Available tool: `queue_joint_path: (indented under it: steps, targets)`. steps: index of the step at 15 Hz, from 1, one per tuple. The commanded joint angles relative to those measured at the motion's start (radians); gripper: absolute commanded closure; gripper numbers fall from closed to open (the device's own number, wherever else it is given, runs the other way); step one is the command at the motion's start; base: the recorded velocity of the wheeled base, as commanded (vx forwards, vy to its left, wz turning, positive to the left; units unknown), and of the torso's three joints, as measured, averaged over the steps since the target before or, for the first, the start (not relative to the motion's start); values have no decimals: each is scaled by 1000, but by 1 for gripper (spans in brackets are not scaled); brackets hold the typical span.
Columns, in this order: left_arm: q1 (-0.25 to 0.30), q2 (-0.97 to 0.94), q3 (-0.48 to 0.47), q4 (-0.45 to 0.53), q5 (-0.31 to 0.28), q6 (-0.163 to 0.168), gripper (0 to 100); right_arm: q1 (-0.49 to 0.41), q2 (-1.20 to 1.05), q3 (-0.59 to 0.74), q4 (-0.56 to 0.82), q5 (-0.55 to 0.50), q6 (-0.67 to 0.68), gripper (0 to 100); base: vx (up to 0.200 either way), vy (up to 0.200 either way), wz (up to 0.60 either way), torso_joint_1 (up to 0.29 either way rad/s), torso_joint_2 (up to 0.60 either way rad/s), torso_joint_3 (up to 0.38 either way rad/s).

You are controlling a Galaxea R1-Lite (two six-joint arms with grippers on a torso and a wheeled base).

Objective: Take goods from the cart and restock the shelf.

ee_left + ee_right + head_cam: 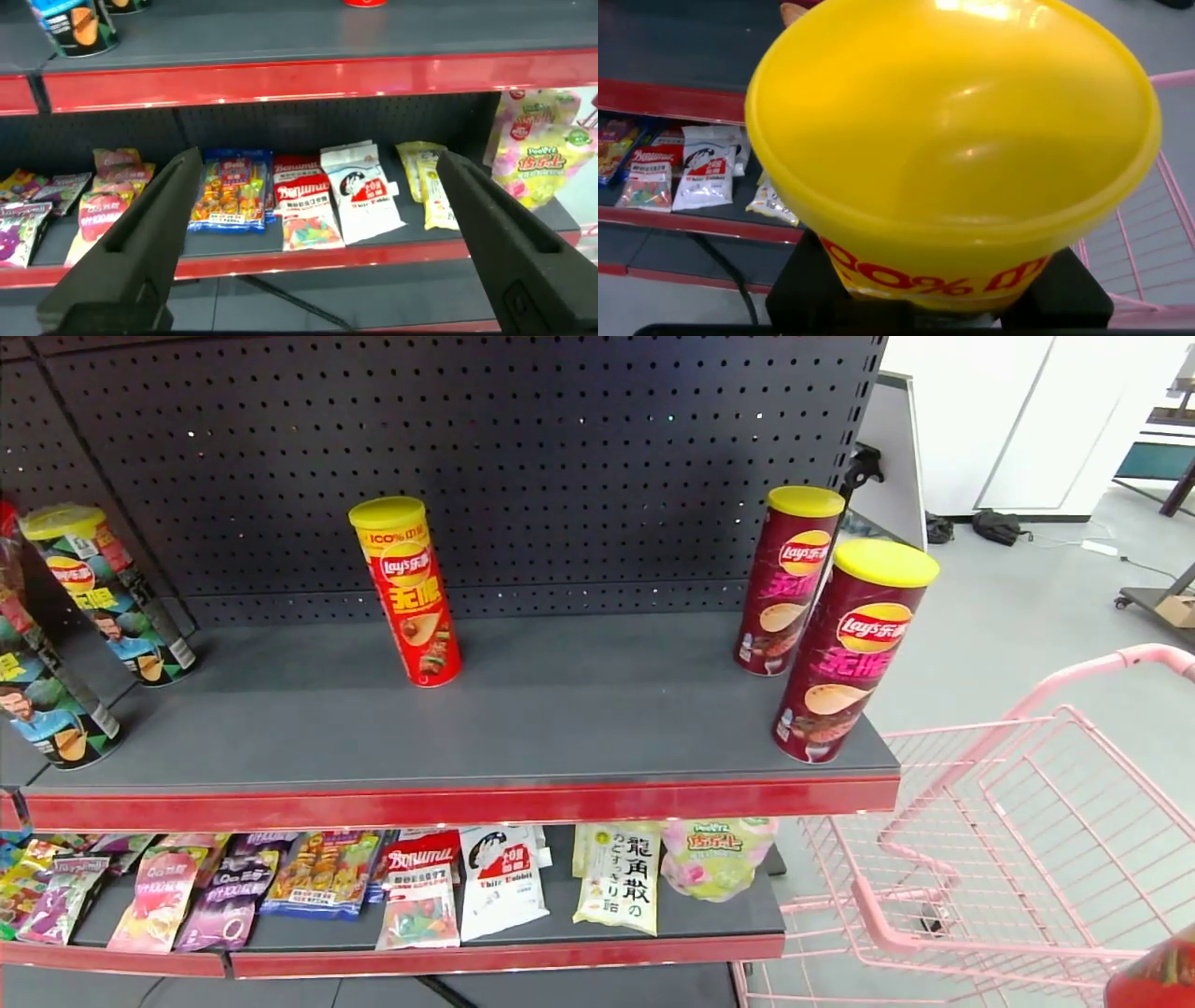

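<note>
Right wrist view: red can (952, 159) (lid toward camera) clenched in right claw (938, 306). Shelf (560, 709) leftward, higher; left claw (318, 233) released.

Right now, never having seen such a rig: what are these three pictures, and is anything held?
It is a two-armed robot on wheels, restocking a shop. The wide picture comes from a camera on its head: the upper shelf carries one red can, two maroon cans and green cans at the left. Snack bags lie on the lower shelf, and a pink cart stands at the right. The other two pictures come from cameras on its wrists. The left claw is open and empty, facing the snack bags. The right claw is shut on a yellow-lidded can.
</note>
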Motion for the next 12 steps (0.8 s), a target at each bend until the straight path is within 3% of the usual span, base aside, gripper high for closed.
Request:
queue_joint_path:
  steps: [1, 12]
  targets:
    - [1, 1, 0, 0, -1, 1, 0, 1, -10, 3, 0, 16, 1, 100, 0, 200, 0, 17, -2, 2]
    - [1, 1, 0, 0, 1, 4, 0, 1, -17, 4, 0, 56, 2, 100, 0, 200, 0, 3, 3, 2]
